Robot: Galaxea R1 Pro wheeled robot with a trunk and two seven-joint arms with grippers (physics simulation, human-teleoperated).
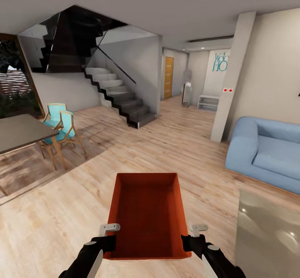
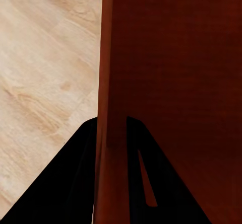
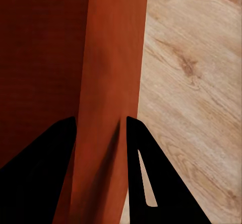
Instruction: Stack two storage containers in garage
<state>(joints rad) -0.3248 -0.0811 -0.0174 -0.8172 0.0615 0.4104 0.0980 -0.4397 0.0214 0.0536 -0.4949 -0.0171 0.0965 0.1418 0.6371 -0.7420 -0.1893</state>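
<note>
One red-orange storage container (image 1: 146, 213) hangs in front of me above the light wood planks of the living room, empty inside. My left gripper (image 1: 109, 239) is shut on its left wall near the rear corner, and my right gripper (image 1: 192, 239) is shut on its right wall. In the left wrist view the black fingers (image 2: 75, 183) straddle the container's wall (image 2: 108, 83), with its inside (image 2: 181, 73) beside them. In the right wrist view the fingers (image 3: 146, 183) pinch the wall (image 3: 108, 83) likewise, the wood floor (image 3: 196, 83) beyond.
A blue sofa (image 1: 266, 151) stands at the right, a glossy grey low table (image 1: 268, 236) at the lower right. A dark dining table (image 1: 18, 132) with teal chairs (image 1: 62, 123) is at the left. Stairs (image 1: 121, 98), a pillar (image 1: 231, 78) and a hallway with an orange-brown door (image 1: 168, 78) lie ahead.
</note>
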